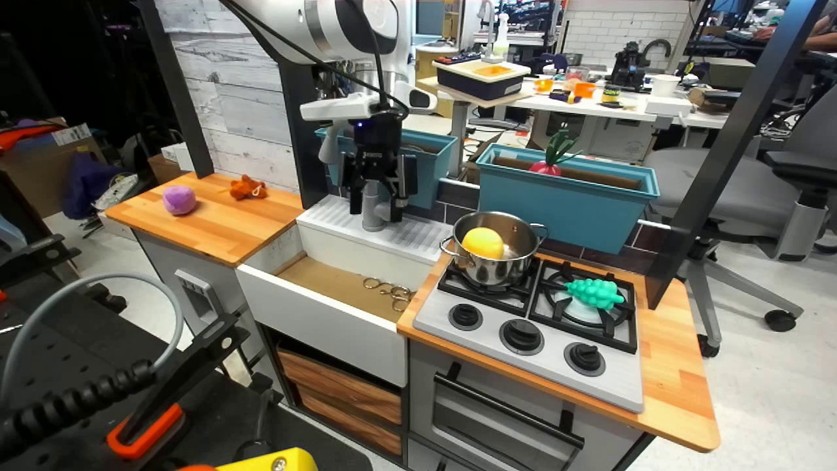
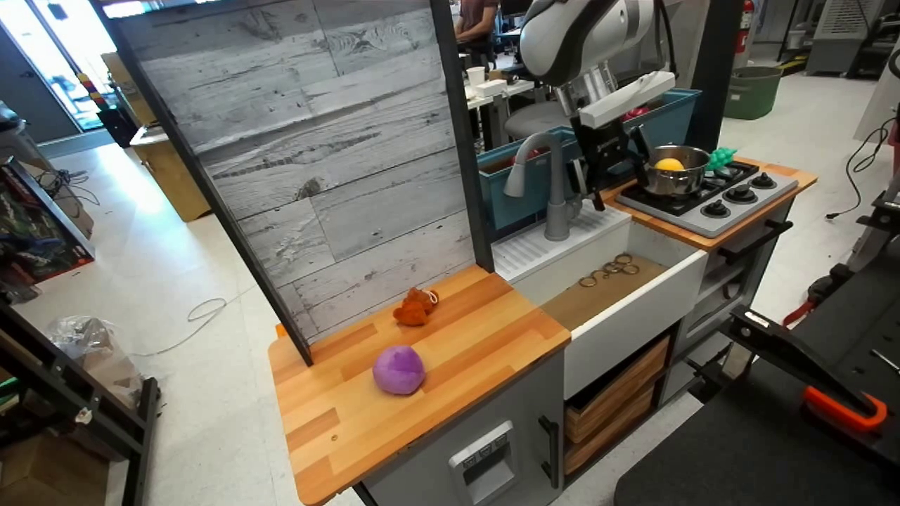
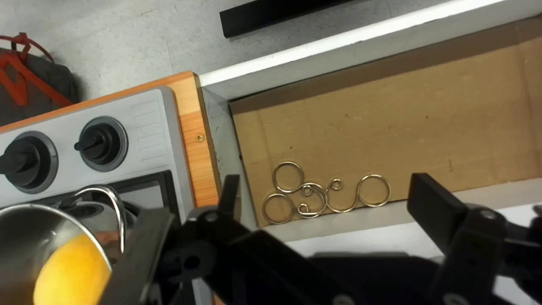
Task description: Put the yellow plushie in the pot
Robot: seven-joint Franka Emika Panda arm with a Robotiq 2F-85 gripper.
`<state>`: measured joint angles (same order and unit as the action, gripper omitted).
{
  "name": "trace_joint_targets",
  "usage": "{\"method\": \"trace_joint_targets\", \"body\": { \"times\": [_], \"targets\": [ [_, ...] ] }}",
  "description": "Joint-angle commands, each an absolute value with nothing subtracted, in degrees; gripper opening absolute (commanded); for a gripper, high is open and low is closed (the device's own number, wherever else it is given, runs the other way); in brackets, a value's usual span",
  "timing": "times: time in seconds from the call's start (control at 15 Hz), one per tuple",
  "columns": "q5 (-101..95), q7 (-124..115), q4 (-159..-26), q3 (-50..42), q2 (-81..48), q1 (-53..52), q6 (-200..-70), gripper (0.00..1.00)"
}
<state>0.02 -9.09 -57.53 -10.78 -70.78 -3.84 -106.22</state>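
One yellow plushie (image 1: 482, 243) lies in one stainless-steel pot (image 1: 494, 273), both cut off in the wrist view. Three stove knobs (image 1: 522, 335) are seen. The end effector (image 3: 326, 197) is released, spread apart.

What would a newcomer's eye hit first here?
Probably the bright yellow plushie, inside the shiny pot on the stove, at the end nearer the sink. Next, the mint-green bumpy toy on the stove's other end, and the round purple item on the wooden counter across the sink. The open, empty jaws hang near the gray faucet.
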Motion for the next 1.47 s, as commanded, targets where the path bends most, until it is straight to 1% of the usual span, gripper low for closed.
{"method": "trace_joint_targets", "body": {
  "times": [0.0, 0.27, 0.33, 0.53, 0.8, 1.13, 1.27, 1.33, 1.4],
  "targets": [
    [-3.11, -3.48, -71.46, -10.94, -62.31, -6.63, -110.93, 1.0],
    [-6.65, 0.53, -82.67, -11.38, -56.13, -9.12, -109.77, 1.0],
    [-10.2, -0.15, -85.12, -9.4, -54.69, -8.29, -109.82, 1.0],
    [-16.12, -1.68, -93.63, -8.78, -50.24, -9.48, -112.5, 1.0],
    [-23.25, -4.3, -105.23, -7.73, -43.81, -10.91, -119.73, 1.0],
    [-29.56, -6.83, -120.01, -6.36, -34.94, -11.38, -133.53, 1.0],
    [-28.83, -7.58, -122.49, -5.66, -33.0, -10.89, -134.79, 1.0],
    [-28.12, -7.12, -117.14, -5.71, -37.4, -10.89, -131.74, 1.0],
    [-28.11, -7.41, -118.81, -5.54, -36.09, -10.88, -132.32, 1.0]
  ]
}}
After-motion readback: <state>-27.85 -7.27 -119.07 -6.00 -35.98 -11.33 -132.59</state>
